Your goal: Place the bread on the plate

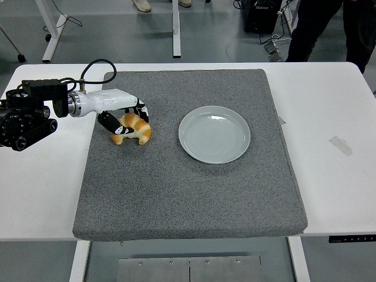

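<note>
One arm is at work, reaching in from the left edge; its left hand [124, 119] sits over the upper left part of a grey mat [188, 194] that covers most of the white table [329, 194]. The hand's black-tipped fingers [121, 128] are curled around the bread [134, 130], a golden croissant-shaped piece, with the thumb side pressing its left end and other fingers wrapping over its far edge. Whether the bread is lifted clear of the mat or touching it cannot be told from this view. Behind the hand, the white forearm shell runs back to a black wrist block at the table's left side, with a black cable [94, 67] looping above it.

To the right of the hand, well apart from the bread, lies the plate [214, 134], pale grey and round, flat on the mat with nothing on it. Farther right again, off the mat, a small strip of tape [341, 145] sticks to the table. Beyond the table's far edge, a person's dark trouser legs [329, 26] stand at upper right, and shoes [141, 5] show at the top.
</note>
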Controlling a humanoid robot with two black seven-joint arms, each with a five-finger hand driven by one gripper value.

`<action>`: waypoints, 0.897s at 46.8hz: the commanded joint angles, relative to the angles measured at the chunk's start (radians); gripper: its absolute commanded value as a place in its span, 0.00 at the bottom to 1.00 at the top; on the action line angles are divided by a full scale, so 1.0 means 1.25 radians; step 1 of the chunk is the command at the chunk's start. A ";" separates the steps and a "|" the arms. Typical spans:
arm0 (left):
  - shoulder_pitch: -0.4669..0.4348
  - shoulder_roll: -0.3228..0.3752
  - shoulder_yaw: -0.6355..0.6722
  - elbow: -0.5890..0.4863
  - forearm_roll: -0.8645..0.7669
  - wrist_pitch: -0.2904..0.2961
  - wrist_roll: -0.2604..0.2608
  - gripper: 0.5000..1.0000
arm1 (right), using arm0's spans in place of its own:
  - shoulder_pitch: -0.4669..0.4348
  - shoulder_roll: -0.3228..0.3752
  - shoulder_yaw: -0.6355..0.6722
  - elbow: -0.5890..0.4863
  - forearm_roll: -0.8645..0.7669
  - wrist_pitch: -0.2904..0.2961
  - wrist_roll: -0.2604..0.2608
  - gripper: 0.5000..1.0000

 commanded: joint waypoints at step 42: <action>-0.177 -0.021 -0.005 0.000 -0.036 -0.035 0.000 0.00 | 0.000 0.000 0.000 0.000 0.000 0.000 0.000 1.00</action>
